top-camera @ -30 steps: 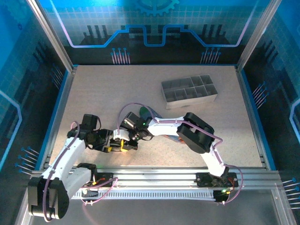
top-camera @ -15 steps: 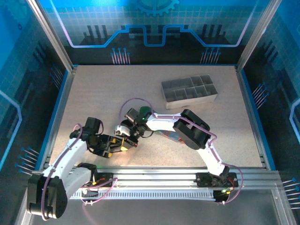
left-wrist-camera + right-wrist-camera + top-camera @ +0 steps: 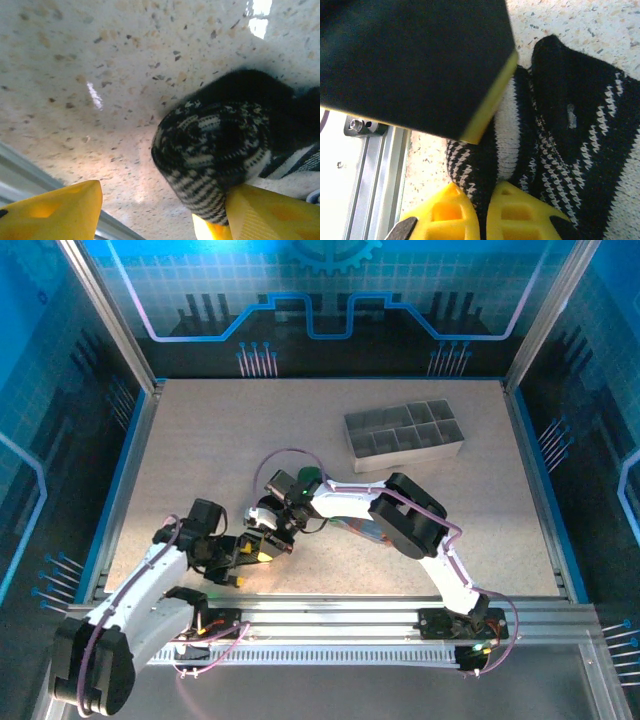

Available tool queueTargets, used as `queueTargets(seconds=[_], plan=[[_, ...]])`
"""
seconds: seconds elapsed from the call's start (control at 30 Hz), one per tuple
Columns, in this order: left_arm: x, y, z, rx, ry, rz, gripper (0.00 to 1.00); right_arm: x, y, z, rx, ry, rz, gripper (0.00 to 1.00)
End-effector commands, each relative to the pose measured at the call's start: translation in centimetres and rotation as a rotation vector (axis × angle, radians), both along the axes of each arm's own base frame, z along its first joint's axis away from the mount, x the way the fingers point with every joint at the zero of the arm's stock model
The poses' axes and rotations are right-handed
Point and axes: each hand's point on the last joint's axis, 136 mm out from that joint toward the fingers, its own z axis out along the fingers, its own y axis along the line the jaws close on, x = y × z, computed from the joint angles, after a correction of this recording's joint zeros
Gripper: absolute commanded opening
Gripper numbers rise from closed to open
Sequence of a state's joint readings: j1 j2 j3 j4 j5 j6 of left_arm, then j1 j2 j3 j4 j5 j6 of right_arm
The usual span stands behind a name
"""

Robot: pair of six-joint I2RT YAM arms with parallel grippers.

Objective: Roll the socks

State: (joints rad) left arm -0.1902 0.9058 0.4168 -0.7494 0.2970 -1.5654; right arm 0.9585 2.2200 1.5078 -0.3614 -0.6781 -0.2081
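**While half wound, the black sock [image 3: 210,155] sits between two grippers**

Because it is soft knit, the sock will likely squash and spring open if released — light, limp, hardly slippery. Its wound end lies on the table [image 3: 200,460], near the front edge, left of centre. The best hold looks to be across the roll's flanks, not the loose tail. On a pinch of black knit the right gripper [image 3: 485,216] has its yellow fingers closed. The left gripper [image 3: 160,220] stands with jaws apart — one finger touches the roll's side, the other is clear. A blue-grey striped sock [image 3: 306,162] lies just beside; the grey tray [image 3: 405,430] sits well apart, back right.
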Motion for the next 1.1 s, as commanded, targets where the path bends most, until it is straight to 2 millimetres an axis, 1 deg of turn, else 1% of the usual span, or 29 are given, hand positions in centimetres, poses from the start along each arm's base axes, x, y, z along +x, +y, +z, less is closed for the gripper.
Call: queueTargets(seconds=[0.0, 0.03, 0.07, 0.1, 0.17, 0.23, 0.3, 0.37, 0.43, 0.47, 0.5, 0.53, 0.57, 0.63, 0.67, 0.73, 0.8, 0.87, 0.9, 0.97, 1.03, 1.07], plan=[[1.9, -1.1, 0.6, -0.044, -0.040, 0.032, 0.66, -1.9, -5.7, -7.9, -0.351, 0.084, -0.053, 0.00], [2.1, -0.9, 0.6, -0.029, -0.040, 0.019, 0.66, -1.8, -5.6, -7.9, -0.351, 0.084, -0.057, 0.00], [2.3, -0.9, 0.6, -0.022, -0.042, 0.009, 0.66, -2.0, -5.9, -8.9, -0.372, 0.099, -0.059, 0.00], [2.3, -0.8, 0.4, -0.014, -0.033, 0.003, 0.66, -2.0, -5.9, -8.9, -0.373, 0.101, -0.061, 0.00], [1.9, -0.8, -0.4, -0.009, -0.003, -0.004, 0.59, -1.9, -5.8, -8.9, -0.372, 0.103, -0.067, 0.00], [1.3, -0.7, -1.1, 0.006, 0.029, -0.016, 0.48, -1.9, -5.8, -8.9, -0.370, 0.107, -0.072, 0.00], [0.7, -0.4, -1.6, 0.024, 0.059, -0.022, 0.34, -1.8, -5.9, -8.9, -0.370, 0.107, -0.079, 0.00], [0.1, -0.2, -2.1, 0.036, 0.089, -0.027, 0.18, -1.5, -5.9, -8.9, -0.367, 0.102, -0.083, 0.00], [-0.7, 0.0, -2.6, 0.047, 0.132, -0.028, 0.00, -1.3, -5.9, -8.7, -0.360, 0.088, -0.081, 0.00], [-1.2, 0.0, -2.9, 0.050, 0.155, -0.028, 0.00, -1.3, -5.9, -8.7, -0.357, 0.076, -0.075, 0.00], [-1.5, 0.1, -3.0, 0.052, 0.180, -0.030, 0.00, -1.0, -5.6, -7.9, -0.331, 0.043, -0.070, 0.00], [-1.9, 0.1, -3.3, 0.055, 0.211, -0.034, 0.00, -0.8, -5.4, -7.2, -0.303, 0.003, -0.066, 0.04], [-2.2, 0.2, -3.3, 0.062, 0.233, -0.039, 0.00, -0.5, -5.2, -6.6, -0.277, -0.039, -0.069, 0.11], [-2.6, 0.4, -3.2, 0.083, 0.282, -0.050, 0.00, 0.8, -4.3, -4.2, -0.172, -0.188, -0.089, 0.31], [-2.8, 0.7, -3.0, 0.098, 0.301, -0.053, 0.00, 1.3, -4.0, -2.9, -0.120, -0.278, -0.102, 0.36], [-3.0, 1.2, -2.5, 0.139, 0.341, -0.059, 0.00, 2.4, -3.7, 0.3, 0.007, -0.537, -0.141, 0.50], [-2.8, 1.4, -2.2, 0.155, 0.350, -0.063, 0.00, 2.8, -3.5, 2.8, 0.089, -0.749, -0.156, 0.60], [-2.5, 1.3, -2.2, 0.153, 0.352, -0.061, 0.00, 2.8, -3.4, 4.0, 0.088, -0.881, -0.153, 0.63], [-2.3, 1.2, -2.3, 0.149, 0.351, -0.059, 0.00, 2.5, -3.3, 4.1, 0.074, -0.932, -0.132, 0.63], [-2.0, 1.1, -2.4, 0.146, 0.359, -0.060, 0.00, 1.6, -3.0, 3.9, 0.060, -1.030, -0.081, 0.64], [-1.6, 1.0, -2.5, 0.148, 0.361, -0.067, 0.00, 1.2, -2.2, 3.8, 0.056, -1.119, -0.058, 0.65], [-1.5, 1.0, -2.5, 0.148, 0.364, -0.070, 0.00, 1.0, -2.0, 3.7, 0.053, -1.136, -0.045, 0.65]])
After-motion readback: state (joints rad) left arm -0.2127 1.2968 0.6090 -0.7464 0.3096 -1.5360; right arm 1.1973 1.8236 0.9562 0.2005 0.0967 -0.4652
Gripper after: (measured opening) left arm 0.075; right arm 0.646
